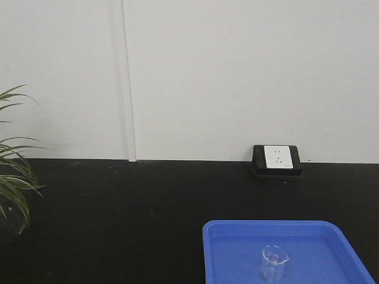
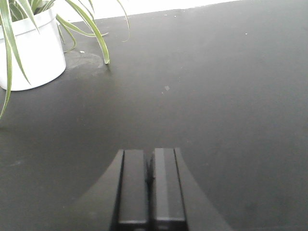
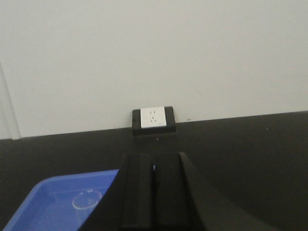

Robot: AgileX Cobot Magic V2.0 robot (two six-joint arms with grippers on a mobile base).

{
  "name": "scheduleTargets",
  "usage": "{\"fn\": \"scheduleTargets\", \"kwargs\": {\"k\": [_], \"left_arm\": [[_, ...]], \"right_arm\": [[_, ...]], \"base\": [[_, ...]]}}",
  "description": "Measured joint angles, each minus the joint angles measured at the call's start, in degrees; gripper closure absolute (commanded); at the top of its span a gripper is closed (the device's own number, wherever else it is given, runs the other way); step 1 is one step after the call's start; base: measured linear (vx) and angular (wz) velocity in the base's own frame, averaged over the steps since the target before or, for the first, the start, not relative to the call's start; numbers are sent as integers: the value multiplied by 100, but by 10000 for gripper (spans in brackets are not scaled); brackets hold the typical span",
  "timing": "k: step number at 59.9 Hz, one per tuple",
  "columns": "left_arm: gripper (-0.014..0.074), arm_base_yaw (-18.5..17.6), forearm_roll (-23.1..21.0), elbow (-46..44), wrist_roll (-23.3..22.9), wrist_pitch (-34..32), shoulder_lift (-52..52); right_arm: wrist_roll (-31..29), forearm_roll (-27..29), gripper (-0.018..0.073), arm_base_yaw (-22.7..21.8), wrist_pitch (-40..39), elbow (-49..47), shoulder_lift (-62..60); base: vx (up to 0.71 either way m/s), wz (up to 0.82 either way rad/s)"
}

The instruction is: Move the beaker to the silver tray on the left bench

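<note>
the small clear glass beaker [image 1: 273, 263] stands upright and empty inside the bright blue plastic tray [image 1: 237, 236], which lies on the matte black worktop [image 1: 118, 201]. behind the tray, a white wall socket in a black frame [image 1: 277, 157] sits against the white wall [image 1: 237, 71]. the left gripper [image 2: 149, 155] has its jaws pressed together over the worktop, near a green plant in a white pot [image 2: 33, 53]. the right gripper [image 3: 153, 161] has its jaws pressed together too, pinching nothing, and the beaker is low to its left.

Beaker [image 1: 273, 262] is standing in tray [image 1: 237, 248], tray sitting front right on surface [image 1: 148, 207]. Socket [image 1: 277, 158] is sitting behind tray, against wall [image 1: 237, 71]. Plant [image 1: 12, 177] is standing far left, well apart from tray.
</note>
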Motion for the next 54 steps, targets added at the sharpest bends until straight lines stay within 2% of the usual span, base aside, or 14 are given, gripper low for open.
{"fn": "scheduleTargets", "kwargs": {"k": [13, 24, 44, 54], "left_arm": [[595, 0, 0, 0, 0, 0, 0], [595, 0, 0, 0, 0, 0, 0], [595, 0, 0, 0, 0, 0, 0], [595, 0, 0, 0, 0, 0, 0]], "right_arm": [[0, -23, 538, 0, -266, -25, 1376], [0, -23, 456, 0, -624, -25, 2378], [0, -18, 147, 0, -1362, -29, 3951], [0, -188, 61, 0, -2524, -36, 4933]], "base": [[0, 0], [0, 0], [0, 0], [0, 0]]}}
